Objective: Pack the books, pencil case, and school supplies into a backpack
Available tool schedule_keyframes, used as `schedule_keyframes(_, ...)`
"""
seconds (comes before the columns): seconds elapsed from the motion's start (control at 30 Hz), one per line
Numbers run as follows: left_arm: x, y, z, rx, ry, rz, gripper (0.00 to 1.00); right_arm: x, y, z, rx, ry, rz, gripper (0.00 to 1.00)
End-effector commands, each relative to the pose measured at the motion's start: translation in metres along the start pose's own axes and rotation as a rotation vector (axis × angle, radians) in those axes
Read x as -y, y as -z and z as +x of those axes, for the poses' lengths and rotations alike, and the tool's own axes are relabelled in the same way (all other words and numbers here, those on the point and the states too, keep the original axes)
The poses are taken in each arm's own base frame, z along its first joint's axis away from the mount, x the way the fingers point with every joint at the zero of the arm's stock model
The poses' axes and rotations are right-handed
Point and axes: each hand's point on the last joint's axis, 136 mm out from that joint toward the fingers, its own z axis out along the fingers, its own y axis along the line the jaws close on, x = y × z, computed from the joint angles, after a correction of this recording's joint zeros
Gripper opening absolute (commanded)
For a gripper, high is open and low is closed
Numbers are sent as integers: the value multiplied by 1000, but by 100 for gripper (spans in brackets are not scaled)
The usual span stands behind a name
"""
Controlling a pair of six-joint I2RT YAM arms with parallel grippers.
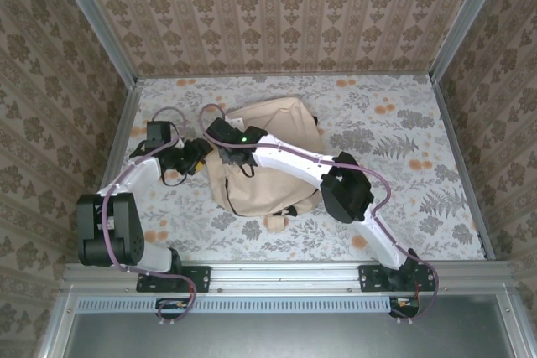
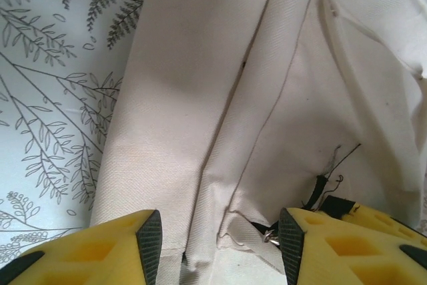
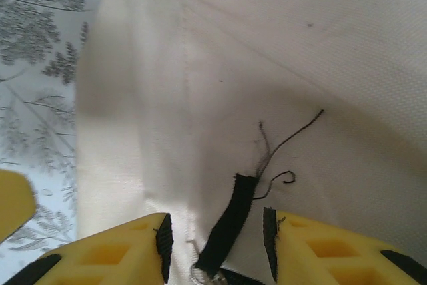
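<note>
Right fingers (image 3: pixel 320 251), parted and empty, flank the backpack's (image 3: pixel 300 65) black zipper pull (image 3: pixel 230 225), lying toward 1 o'clock; left fingers (image 2: pixel 100 251) parted too.

Backpack (image 1: pixel 281 119) bulking over middle-left of tabletop (image 1: pixel 403 199), blocking low passage. Right arm (image 1: pixel 294 161) stretching across it. Left claw (image 2: pixel 217 238) and right claw (image 3: pixel 217 238) crowding its left edge, fabric lying between parted jaws. Right half of tabletop lying open; far strip behind backpack also lying free. Walls (image 1: pixel 50 81) closing in three sides.
</note>
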Motion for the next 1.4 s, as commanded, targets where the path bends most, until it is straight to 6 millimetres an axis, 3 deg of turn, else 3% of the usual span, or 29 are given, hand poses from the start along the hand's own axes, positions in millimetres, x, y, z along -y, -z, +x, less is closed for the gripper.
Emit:
schedule_keyframes(0.0, -14, 4, 2, 16, 12, -48, 52, 19, -8, 5, -13, 44, 118, 44)
schedule_keyframes(0.17, -26, 13, -3, 51, 56, -65, 52, 25, -17, 6, 18, 116, 205, 44)
schedule_keyframes(0.47, -27, 20, -3, 62, 58, -59, 52, 43, -11, -1, 84, 180, 344, 27)
schedule_keyframes(0.87, -13, 24, 0, 48, 30, -14, 53, 30, 6, -15, 112, 135, 261, 0)
schedule_keyframes(1.1, 6, 13, 10, 1, -44, 20, 53, 19, 31, -27, 142, 114, 150, 0)
schedule_keyframes(1.37, 22, -20, 18, -87, -145, 29, 53, 24, 59, -25, 152, 69, 60, 0)
